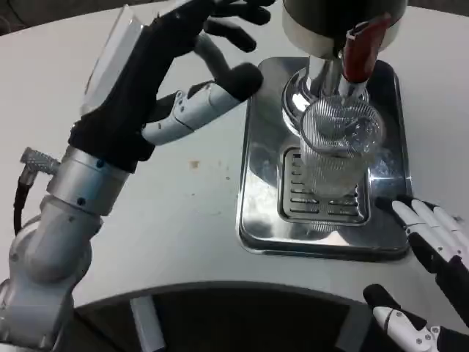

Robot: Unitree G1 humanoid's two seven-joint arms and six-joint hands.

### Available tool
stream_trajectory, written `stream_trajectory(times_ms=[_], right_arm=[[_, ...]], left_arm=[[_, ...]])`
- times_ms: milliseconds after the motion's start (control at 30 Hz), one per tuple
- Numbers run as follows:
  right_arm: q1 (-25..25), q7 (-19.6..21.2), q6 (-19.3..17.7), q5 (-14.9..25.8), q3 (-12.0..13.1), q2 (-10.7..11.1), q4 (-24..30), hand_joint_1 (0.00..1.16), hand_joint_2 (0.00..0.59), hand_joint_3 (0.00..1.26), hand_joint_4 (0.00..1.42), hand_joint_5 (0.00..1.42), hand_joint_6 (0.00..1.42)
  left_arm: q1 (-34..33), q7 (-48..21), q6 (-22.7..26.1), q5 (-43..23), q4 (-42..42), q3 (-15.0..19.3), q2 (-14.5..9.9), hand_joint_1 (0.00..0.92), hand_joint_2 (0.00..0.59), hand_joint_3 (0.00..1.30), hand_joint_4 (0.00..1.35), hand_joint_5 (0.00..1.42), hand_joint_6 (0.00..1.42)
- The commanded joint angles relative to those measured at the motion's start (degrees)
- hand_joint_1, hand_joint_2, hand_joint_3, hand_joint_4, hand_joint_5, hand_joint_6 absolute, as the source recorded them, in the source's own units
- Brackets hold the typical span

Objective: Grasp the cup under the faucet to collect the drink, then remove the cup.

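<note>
At the near right, the right hand point(432, 271) is seen at the edge of the worktop point(183, 213); its fingers point(429, 224) are spread apart and nothing is held, and the fingertips are placed at the near right corner of the metal tray point(256, 220). On the near left, the silver left forearm point(58, 227) is raised over the worktop. The clear cup point(337, 150) is found upright on the slotted grate point(322, 205) in the middle of the tray, directly under the faucet point(352, 81). A red lever point(364, 48) is seen on the dispenser point(337, 22) at the far side. The left hand point(168, 81) is held part open and empty to the left of the cup, with its thumb point(205, 106) close to the far left corner of the tray.
</note>
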State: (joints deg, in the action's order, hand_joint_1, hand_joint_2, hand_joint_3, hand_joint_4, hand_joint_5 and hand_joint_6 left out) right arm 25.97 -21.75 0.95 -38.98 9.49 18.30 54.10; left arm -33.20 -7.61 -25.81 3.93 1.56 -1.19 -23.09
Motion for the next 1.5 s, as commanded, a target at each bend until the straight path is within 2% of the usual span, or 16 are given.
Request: stream_trajectory(times_ms=[33, 233, 433, 633, 1033, 1500], right_arm=[[0.05, -0.47, 0.29, 0.05, -0.55, 0.00, -0.48, 0.28, 0.429, 0.05, 0.00, 0.00, 0.00], [-0.22, -0.56, 0.53, -0.03, -0.79, 0.10, -0.58, 0.28, 0.429, 0.05, 0.00, 0.00, 0.00], [-0.25, -0.61, 0.55, -0.14, -0.97, 0.16, -0.34, 0.28, 0.429, 0.05, 0.00, 0.00, 0.00], [-0.17, -0.53, 0.55, -0.26, -1.29, 0.03, -0.14, 0.28, 0.429, 0.05, 0.00, 0.00, 0.00], [0.66, -0.04, 0.42, 0.29, -0.64, -0.25, 0.17, 0.28, 0.429, 0.05, 0.00, 0.00, 0.00], [0.79, 0.14, 0.43, 0.90, -0.43, -0.35, -0.15, 0.28, 0.429, 0.05, 0.00, 0.00, 0.00]], left_arm=[[-1.16, -10.48, 7.53, -11.61, -3.92, 0.57, -1.42, 0.006, 0.093, 0.39, 0.37, 0.43, 0.48], [-6.37, -20.16, 18.74, -21.63, -7.22, 1.97, -2.87, 0.000, 0.091, 0.30, 0.26, 0.33, 0.39], [-11.10, -23.93, 25.28, -24.41, -6.83, 2.61, -2.39, 0.000, 0.093, 0.24, 0.19, 0.28, 0.33], [-15.21, -25.33, 29.10, -23.83, -4.21, 2.23, -1.79, 0.000, 0.095, 0.23, 0.17, 0.27, 0.31], [-22.03, -30.29, 31.70, -22.16, 3.73, -0.91, 0.25, 0.000, 0.095, 0.20, 0.15, 0.25, 0.28], [-23.70, -33.73, 30.37, -17.97, 7.43, -3.51, 1.85, 0.000, 0.095, 0.20, 0.15, 0.26, 0.28]])
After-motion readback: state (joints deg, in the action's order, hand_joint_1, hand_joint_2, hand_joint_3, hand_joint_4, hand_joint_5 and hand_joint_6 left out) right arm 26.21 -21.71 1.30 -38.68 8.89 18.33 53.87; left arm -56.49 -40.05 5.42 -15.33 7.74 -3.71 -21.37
